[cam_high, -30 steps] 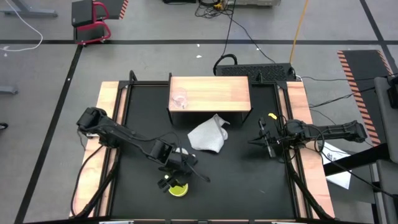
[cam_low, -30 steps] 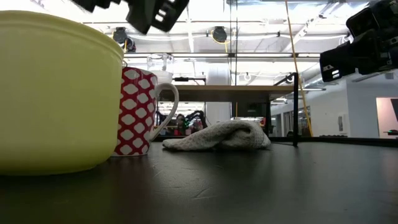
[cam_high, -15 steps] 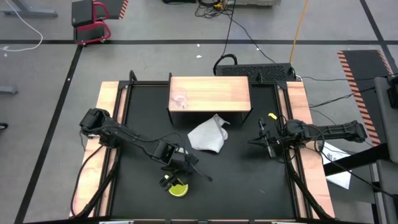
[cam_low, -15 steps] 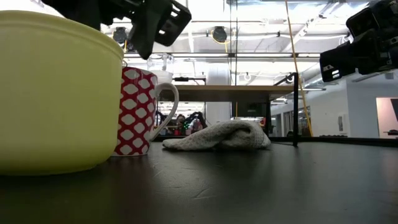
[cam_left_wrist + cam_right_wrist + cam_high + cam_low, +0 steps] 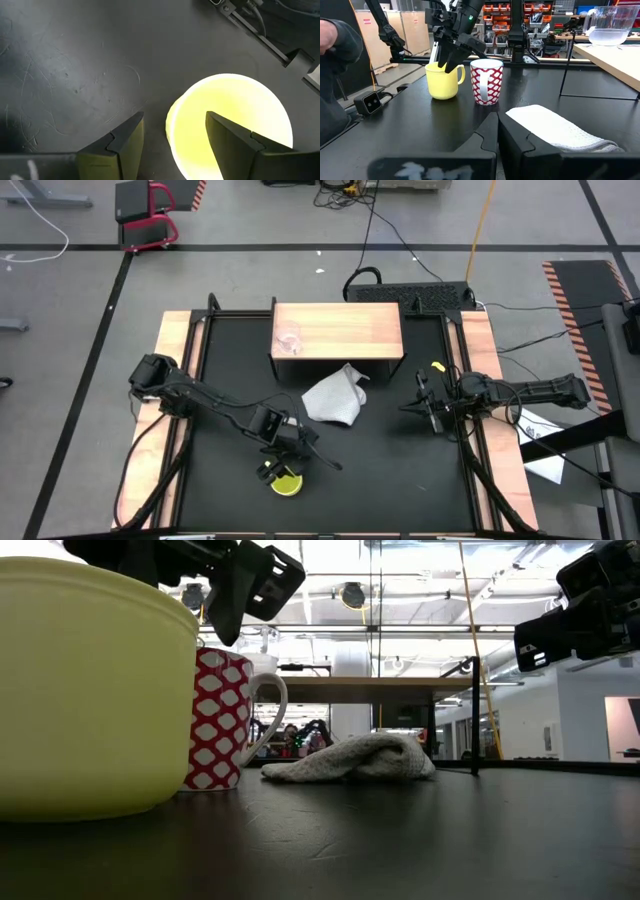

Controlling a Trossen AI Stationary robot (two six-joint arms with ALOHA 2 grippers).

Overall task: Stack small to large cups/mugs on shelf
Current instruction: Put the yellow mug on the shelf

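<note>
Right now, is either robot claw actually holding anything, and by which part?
Nothing yet. The left gripper is open, straddling the yellow cup rim. The right gripper is empty.

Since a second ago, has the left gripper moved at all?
Yes. In the low view the left gripper has come down toward the yellow cup's rim, open, one finger inside; the red-and-white patterned mug stayed put.
</note>
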